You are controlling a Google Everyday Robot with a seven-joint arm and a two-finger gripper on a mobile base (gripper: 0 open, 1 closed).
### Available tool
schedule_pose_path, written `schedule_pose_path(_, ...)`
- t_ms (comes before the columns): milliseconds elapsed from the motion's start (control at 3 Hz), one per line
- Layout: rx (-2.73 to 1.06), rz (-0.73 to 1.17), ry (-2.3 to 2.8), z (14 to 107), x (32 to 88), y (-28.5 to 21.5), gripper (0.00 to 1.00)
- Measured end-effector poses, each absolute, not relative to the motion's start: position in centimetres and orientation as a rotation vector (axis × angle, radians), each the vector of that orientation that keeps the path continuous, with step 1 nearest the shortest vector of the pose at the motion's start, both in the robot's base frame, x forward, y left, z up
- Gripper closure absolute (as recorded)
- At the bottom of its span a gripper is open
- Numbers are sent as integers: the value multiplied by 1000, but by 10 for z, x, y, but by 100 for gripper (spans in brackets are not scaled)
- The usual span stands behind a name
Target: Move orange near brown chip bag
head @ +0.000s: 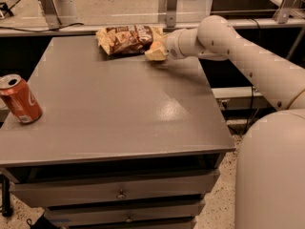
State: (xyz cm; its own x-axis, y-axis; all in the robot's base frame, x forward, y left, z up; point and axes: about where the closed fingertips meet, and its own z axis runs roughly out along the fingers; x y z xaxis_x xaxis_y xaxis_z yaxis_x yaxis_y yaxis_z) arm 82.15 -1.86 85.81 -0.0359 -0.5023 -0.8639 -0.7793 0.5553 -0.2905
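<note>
**Orange at the chip bag, far edge of the table**

The brown chip bag [126, 38] lies flat by the far edge of the grey table [124, 123], a little right of centre, its long axis running left to right along that edge. The orange [155, 46] shows only as a small bright patch against the bag's right end, touching it or just beside it. It is round, with no long axis, and its stem end is hidden.

The gripper [156, 54] sits at the same spot, low over the tabletop and right against the orange. It is partly open, but whether it has hold of the fruit cannot be told from this angle.

The white arm [248, 63] reaches in from the right, crossing the table's right edge near the far corner. A red soda can [18, 100] stands upright at the left edge, well apart from the bag. Bare grey surface spreads between the can and the bag and on to the front edge, above the drawers [119, 192].
</note>
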Motion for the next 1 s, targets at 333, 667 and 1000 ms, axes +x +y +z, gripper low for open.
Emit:
schedule_pose_path(333, -1075, 310, 1696, 857, 825, -21, 36)
schedule_pose_path(667, -1069, 314, 1699, 855, 826, -21, 13)
schedule_pose_path(1000, -1061, 319, 1704, 851, 825, -21, 0)
